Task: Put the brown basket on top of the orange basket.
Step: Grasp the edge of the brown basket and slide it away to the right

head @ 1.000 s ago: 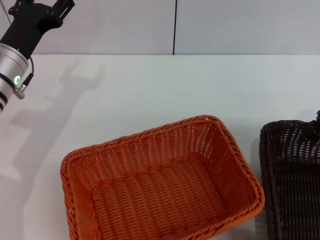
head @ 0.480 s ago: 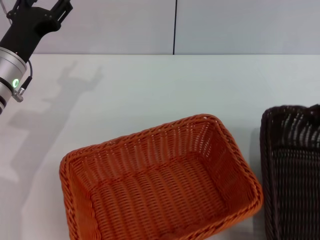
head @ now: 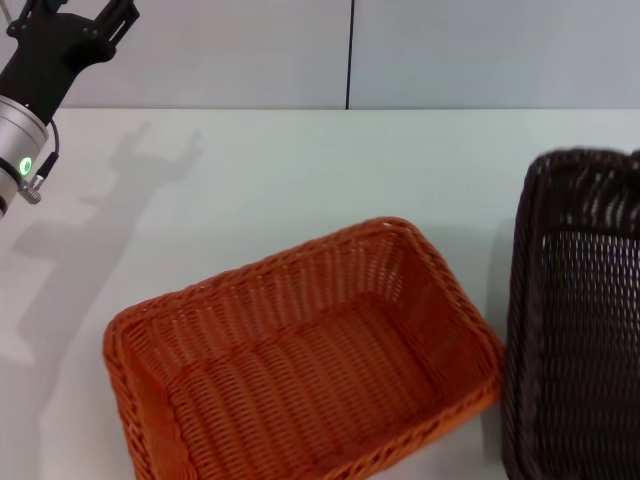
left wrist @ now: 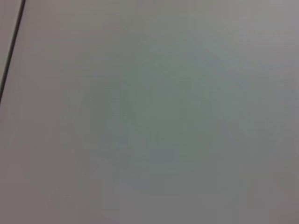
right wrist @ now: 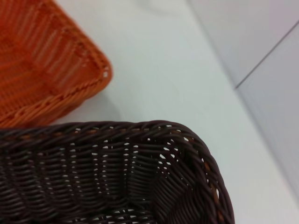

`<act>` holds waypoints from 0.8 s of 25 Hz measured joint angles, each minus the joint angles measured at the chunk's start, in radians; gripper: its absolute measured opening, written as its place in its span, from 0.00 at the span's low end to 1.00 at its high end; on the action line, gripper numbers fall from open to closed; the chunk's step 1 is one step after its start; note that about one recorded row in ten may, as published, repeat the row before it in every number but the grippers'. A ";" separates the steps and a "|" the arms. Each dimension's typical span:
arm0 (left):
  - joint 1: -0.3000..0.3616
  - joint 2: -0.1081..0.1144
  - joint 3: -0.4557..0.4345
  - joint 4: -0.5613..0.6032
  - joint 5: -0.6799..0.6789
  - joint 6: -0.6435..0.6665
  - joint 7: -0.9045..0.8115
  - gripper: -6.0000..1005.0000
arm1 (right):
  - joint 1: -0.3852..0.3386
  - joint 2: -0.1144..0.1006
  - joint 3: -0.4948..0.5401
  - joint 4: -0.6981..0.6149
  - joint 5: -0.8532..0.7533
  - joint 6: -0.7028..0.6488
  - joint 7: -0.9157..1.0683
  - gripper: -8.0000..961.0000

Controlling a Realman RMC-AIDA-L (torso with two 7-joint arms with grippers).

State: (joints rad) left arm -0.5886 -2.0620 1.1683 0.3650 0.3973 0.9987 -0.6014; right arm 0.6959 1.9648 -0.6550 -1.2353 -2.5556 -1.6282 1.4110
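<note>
step: lift/carry | brown basket (head: 578,320) at right edge of frame, apparently raised, beside orange basket (head: 300,360) on bench (head: 300,170) | right tool unseen, grip can't tell | left tool (head: 75,15) parked upper left, fingers apart, empty | next: swing over orange, lower square.

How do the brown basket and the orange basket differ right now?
The brown basket is near-black; the orange basket is bright orange. The brown one sits at the right edge, partly cut off; the orange one is central and almost wholly visible. Both are rectangular, woven and empty where visible.
</note>
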 joint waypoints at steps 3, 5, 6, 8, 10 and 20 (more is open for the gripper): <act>0.001 0.000 -0.008 0.000 0.000 0.000 0.003 0.83 | -0.002 -0.004 0.033 -0.038 0.030 0.002 0.009 0.24; 0.002 0.001 -0.011 0.000 0.000 0.000 0.004 0.83 | 0.000 -0.009 0.056 -0.058 0.052 0.003 0.014 0.23; 0.002 0.002 -0.012 0.001 0.000 0.000 0.004 0.83 | 0.001 -0.011 0.066 -0.066 0.063 0.003 0.015 0.23; 0.003 0.002 -0.013 0.002 0.000 0.000 0.005 0.83 | 0.003 -0.015 0.084 -0.084 0.088 0.004 0.019 0.23; 0.004 0.002 -0.014 0.004 0.000 0.000 0.006 0.83 | 0.004 -0.016 0.091 -0.105 0.106 0.014 0.027 0.23; 0.011 0.005 -0.039 0.001 0.000 0.000 0.009 0.83 | 0.013 -0.002 0.089 -0.166 0.175 0.117 0.080 0.22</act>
State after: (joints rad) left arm -0.5777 -2.0571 1.1288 0.3659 0.3973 0.9986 -0.5926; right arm 0.7091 1.9625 -0.5658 -1.4014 -2.3809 -1.5109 1.4908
